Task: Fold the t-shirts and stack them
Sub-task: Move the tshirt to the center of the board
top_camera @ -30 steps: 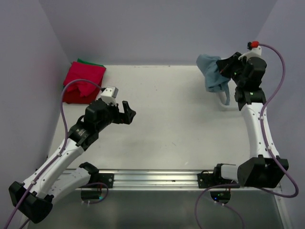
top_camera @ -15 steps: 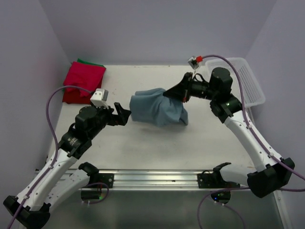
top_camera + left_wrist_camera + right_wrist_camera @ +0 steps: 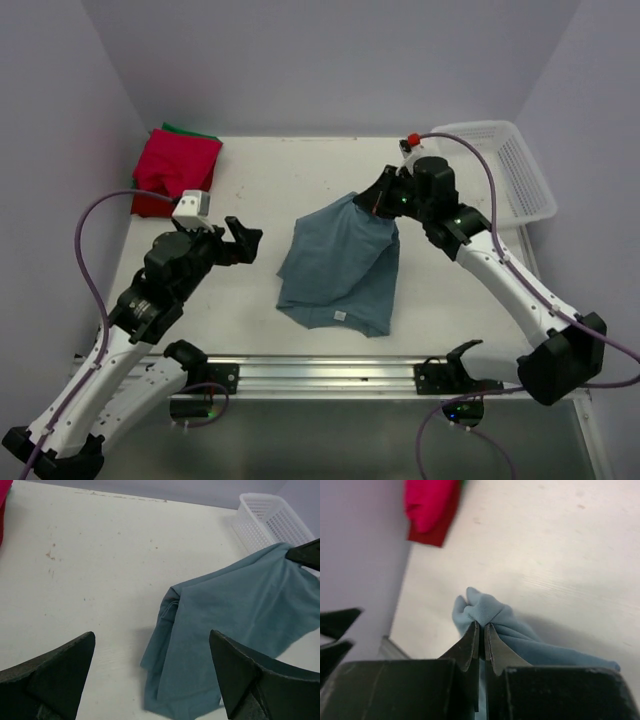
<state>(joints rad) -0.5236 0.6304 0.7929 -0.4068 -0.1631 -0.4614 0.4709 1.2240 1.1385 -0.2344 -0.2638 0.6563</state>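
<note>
The blue-grey t-shirt [image 3: 340, 270] has dropped from mid-air and now lies spread in the middle of the table [image 3: 300, 170], its far corner raised and pinched in the tightly closed right gripper [image 3: 377, 202]. The left gripper [image 3: 245, 240] hangs with its fingers spread wide just left of the shirt, touching nothing. The red folded t-shirts [image 3: 175, 170] sit at the far left.
</note>
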